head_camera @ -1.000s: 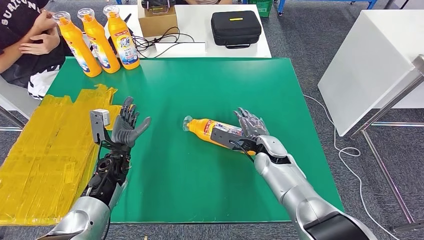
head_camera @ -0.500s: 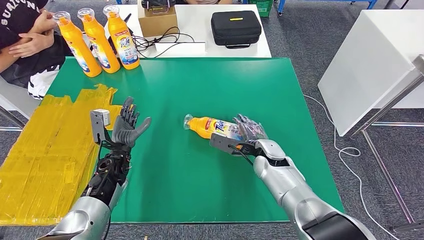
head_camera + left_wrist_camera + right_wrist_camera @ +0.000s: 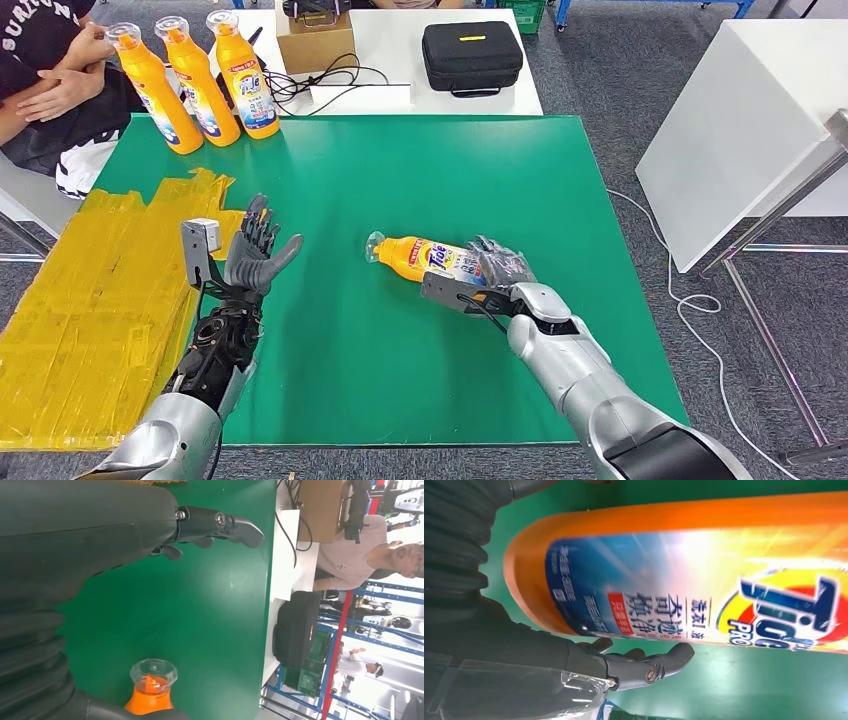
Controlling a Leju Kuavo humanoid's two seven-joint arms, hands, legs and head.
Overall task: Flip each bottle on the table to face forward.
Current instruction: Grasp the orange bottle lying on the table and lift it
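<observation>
A green worktop (image 3: 400, 170) carries one orange bottle lying on its side (image 3: 425, 257), taken here as the landmark. Well to the left of that bottle, the left robot hand (image 3: 255, 257) hovers upright with fingers spread, holding nothing. The bottle's long axis runs left to right, clear cap pointing toward the left robot hand, base pointing right. At the base end, the right robot hand (image 3: 503, 268) is against the bottle's lower body, fingers still extended; the right wrist view shows the label (image 3: 704, 600) facing the camera. The right robot hand is plainly the nearer one, already touching the bottle. Far beyond the bottle, at the worktop's back left corner, three orange bottles stand upright (image 3: 195, 80), next to a seated person (image 3: 50, 90). Nothing lies between the bottle and either robot hand.
</observation>
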